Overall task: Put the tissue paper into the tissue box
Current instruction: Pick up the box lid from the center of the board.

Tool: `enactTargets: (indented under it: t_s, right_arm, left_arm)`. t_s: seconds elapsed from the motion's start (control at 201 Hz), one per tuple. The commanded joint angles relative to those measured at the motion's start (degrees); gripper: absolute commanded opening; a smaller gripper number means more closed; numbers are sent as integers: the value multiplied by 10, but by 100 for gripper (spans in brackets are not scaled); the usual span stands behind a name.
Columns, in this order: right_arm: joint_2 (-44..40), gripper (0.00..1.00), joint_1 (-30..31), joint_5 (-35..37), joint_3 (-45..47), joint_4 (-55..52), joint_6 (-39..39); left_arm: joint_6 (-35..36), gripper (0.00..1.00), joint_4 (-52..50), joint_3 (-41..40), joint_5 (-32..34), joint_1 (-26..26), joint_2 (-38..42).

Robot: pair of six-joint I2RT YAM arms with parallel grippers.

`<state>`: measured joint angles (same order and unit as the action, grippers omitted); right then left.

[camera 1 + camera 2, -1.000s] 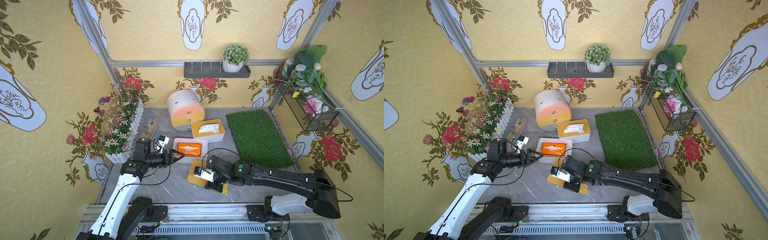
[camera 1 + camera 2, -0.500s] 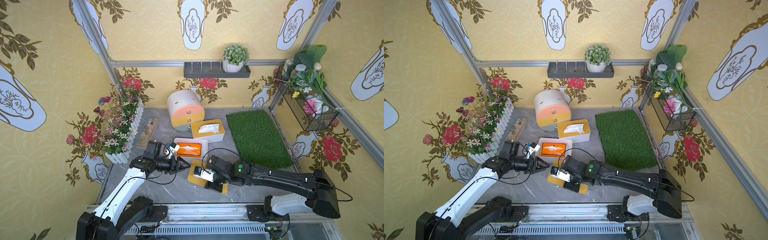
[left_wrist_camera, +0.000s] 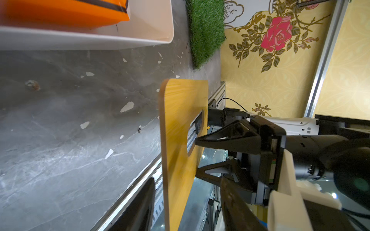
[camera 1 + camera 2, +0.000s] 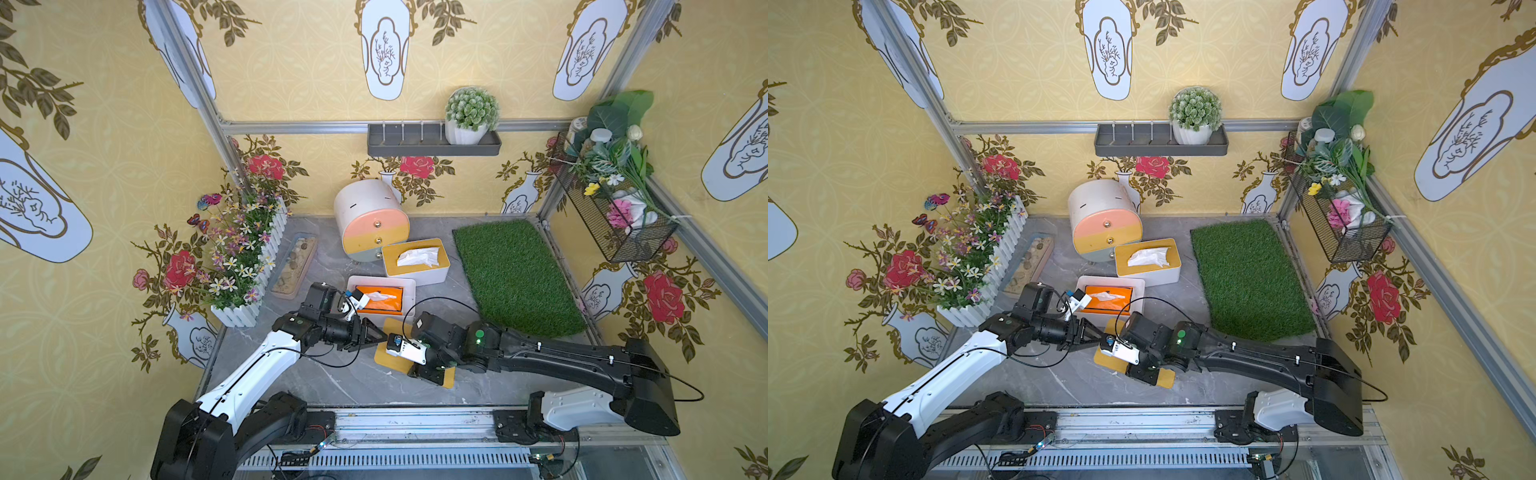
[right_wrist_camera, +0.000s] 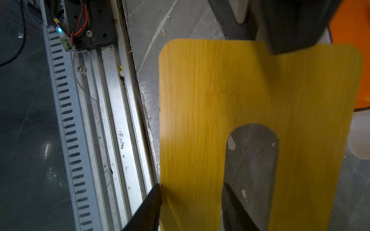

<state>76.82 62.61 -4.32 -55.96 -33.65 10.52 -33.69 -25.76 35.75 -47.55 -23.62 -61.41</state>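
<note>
Moved in over the last second: left hand (image 4: 382, 336), from beside the tissue box (image 4: 409, 286) to the near end of the bamboo lid (image 4: 380, 357), jaws drawn narrower on the way. Right arm as before.

Orange-wrapped tissue paper (image 4: 379, 297) lying inside that white box, one white sheet poking out of the top. Box open, standing on the grey worktop (image 4: 332, 382) just behind the lid.

Lid raised and tilted (how steeply, cannot tell), pinched by the right hand (image 5: 191, 186) across the strip between its slot and its long edge.

Left hand's jaws partway apart, astride the lid's end in the left wrist view (image 3: 188, 180), with a gap on one side, so not gripping.

Further back: yellow-topped box (image 4: 415, 275) with a tissue sticking up, round drawer unit (image 4: 372, 222), grass mat (image 4: 515, 278).
</note>
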Motion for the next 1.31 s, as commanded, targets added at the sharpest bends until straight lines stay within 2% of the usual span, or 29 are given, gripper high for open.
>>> enactTargets:
  t_s: [0.0, 0.179, 0.363, 0.413, 0.607, 0.826, 0.976, 1.115, 1.254, 1.304]
  right_arm:
    - [3, 21, 2, 4, -5, 26, 0]
    - [7, 21, 2, 9, -6, 27, 1]
    - [8, 21, 2, 13, -9, 24, 0]
    - [7, 21, 3, 15, -8, 25, -1]
    - [5, 25, 3, 20, -12, 25, -4]
    - [-42, 55, 3, -3, -12, 52, -24]
    - [-113, 66, -12, -72, 4, 110, -63]
    - [-198, 80, -85, -191, 62, 199, -127]
    - [-256, 81, -208, -317, 122, 255, -205]
    - [-269, 81, -251, -361, 144, 273, -205]
  left_arm:
    - [-12, 49, 35, -8, -5, -6, -9]
    - [-27, 36, 62, -12, -6, -25, -21]
    - [-37, 8, 90, -17, -12, -34, -31]
    - [-62, 0, 109, -22, -15, -36, -30]
    - [-117, 0, 190, -49, -21, -38, -15]
    - [-162, 0, 258, -63, -21, -37, 10]
    - [-162, 0, 263, -58, -13, -34, 27]
    - [-166, 0, 265, -54, -11, -4, 61]
    - [-175, 0, 263, -50, -31, 53, 98]
    - [-176, 0, 263, -46, -38, 70, 108]
